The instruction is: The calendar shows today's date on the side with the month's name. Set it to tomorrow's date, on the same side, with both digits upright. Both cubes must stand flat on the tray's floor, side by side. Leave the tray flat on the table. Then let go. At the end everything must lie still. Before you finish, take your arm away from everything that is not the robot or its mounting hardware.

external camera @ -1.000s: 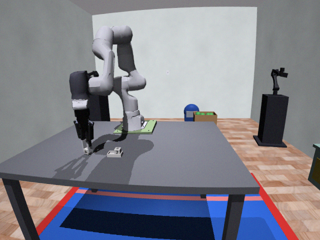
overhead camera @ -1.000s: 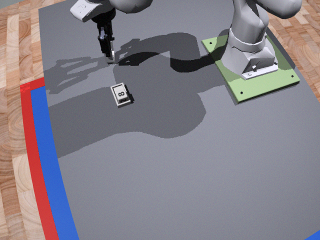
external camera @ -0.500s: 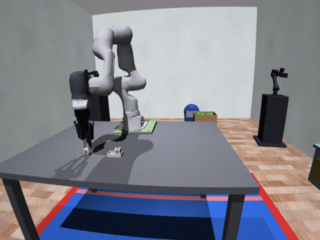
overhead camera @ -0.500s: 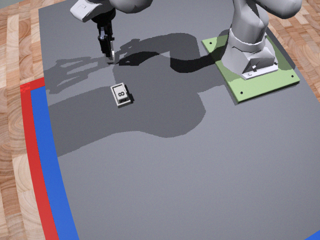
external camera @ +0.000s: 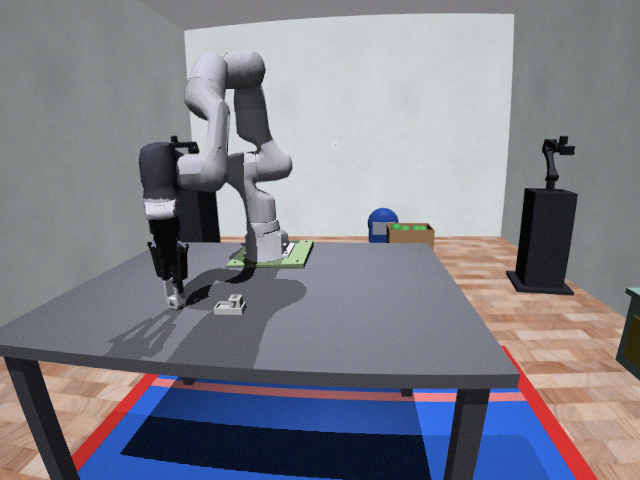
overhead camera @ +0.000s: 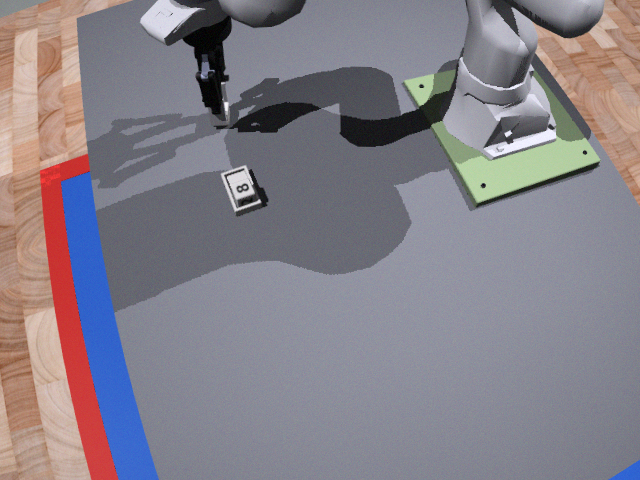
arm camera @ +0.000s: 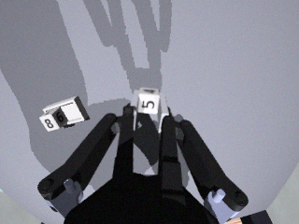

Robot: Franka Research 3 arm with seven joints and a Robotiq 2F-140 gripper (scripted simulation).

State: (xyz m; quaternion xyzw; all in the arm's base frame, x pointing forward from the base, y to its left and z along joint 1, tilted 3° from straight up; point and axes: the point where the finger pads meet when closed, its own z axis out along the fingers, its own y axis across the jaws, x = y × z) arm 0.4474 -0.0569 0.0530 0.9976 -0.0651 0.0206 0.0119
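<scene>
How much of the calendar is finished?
Roughly midway, I'd say. One cube already sits in the tray. The gripper is shut on the other cube, outside the tray. Left: seating it beside the first, digits upright, then letting go. Whether the first shows the right digit, I cannot tell.

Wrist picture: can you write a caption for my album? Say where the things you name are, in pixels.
Black fingers hold a white cube [arm camera: 149,105] showing a 5, beside the tray [arm camera: 75,112].

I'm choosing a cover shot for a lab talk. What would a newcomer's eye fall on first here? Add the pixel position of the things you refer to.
Probably the big pale arm [overhead camera: 498,56] [external camera: 206,113], rising from its green base plate [overhead camera: 542,173] [external camera: 302,253] at the table's far side. Next, the black gripper [overhead camera: 219,111] [external camera: 174,289] [arm camera: 149,99] holding a white cube [overhead camera: 227,112] [external camera: 175,300] [arm camera: 148,104], beside the small white tray [overhead camera: 249,210] [external camera: 230,311] [arm camera: 74,111].
</scene>
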